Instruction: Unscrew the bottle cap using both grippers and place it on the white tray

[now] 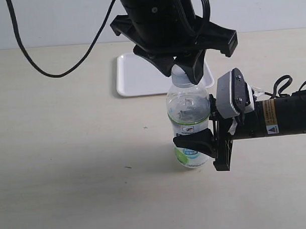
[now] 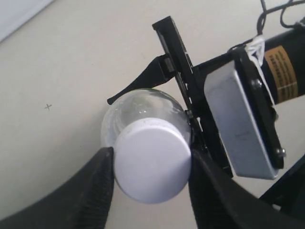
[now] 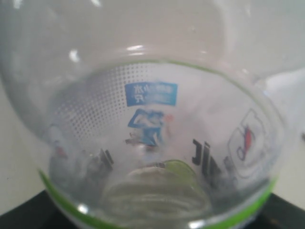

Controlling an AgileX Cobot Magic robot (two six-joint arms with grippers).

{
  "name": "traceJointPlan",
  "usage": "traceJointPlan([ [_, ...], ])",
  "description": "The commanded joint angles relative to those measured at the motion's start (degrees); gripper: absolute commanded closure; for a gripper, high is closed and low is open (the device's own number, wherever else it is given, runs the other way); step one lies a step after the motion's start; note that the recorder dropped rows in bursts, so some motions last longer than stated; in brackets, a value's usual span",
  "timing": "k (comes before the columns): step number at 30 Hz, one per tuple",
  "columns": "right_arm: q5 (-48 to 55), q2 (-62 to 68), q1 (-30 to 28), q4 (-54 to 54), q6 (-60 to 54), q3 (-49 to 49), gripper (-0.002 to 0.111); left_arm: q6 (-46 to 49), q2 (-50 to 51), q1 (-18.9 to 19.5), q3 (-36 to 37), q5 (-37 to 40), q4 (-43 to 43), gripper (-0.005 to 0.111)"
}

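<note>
The bottle cap (image 2: 151,161) is being pinched from straight above by the left gripper (image 1: 184,73) while the upright bottle (image 1: 188,111) is being clamped low by the right gripper (image 1: 186,143).

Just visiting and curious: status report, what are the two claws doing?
Left claw shut on bottle cap, cap on neck. Right claw shut on upright bottle, low down. White tray behind; nothing between.
</note>
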Motion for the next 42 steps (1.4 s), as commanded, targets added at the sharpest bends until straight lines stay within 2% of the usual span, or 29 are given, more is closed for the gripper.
traceJointPlan([
  [1, 5.29, 0.22, 0.05, -2.63, 0.07, 0.27, 0.108, -11.43, -0.47, 0.10, -0.18, -0.67, -1.17, 0.107],
  [11, 5.29, 0.22, 0.05, -2.37, 0.07, 0.27, 0.108, -33.74, -0.47, 0.10, -0.18, -4.15, -0.55, 0.107],
  [21, 5.18, 0.22, 0.05, -2.37, 0.30, 0.27, 0.108, -32.70, -0.12, 0.10, -0.18, -1.62, 2.05, 0.106],
  [23, 5.18, 0.22, 0.05, -2.37, 0.30, 0.27, 0.108, -31.85, -0.12, 0.10, -0.18, -0.66, 3.10, 0.100],
  [26, 5.07, 0.22, 0.05, -2.48, 0.30, 0.27, 0.108, -29.82, -0.12, 0.10, -0.18, -0.22, 3.97, 0.079],
  [30, 5.07, 0.22, 0.05, -2.48, 0.41, 0.27, 0.108, -21.99, -0.12, 0.10, -0.18, -0.22, 3.86, 0.030],
  [32, 5.07, 0.22, 0.05, -2.48, 0.41, 0.27, 0.108, -17.74, -0.12, 0.10, -0.18, -0.22, 3.86, 0.010],
  [34, 5.07, 0.22, 0.05, -2.63, 0.41, 0.27, 0.108, -13.30, -0.12, 0.10, -0.18, -0.22, 3.86, 0.002],
  [42, 5.07, 0.22, 0.05, -2.63, 0.41, 0.27, 0.108, 1.39, -0.12, 0.10, -0.18, -0.22, 3.97, 0.002],
])
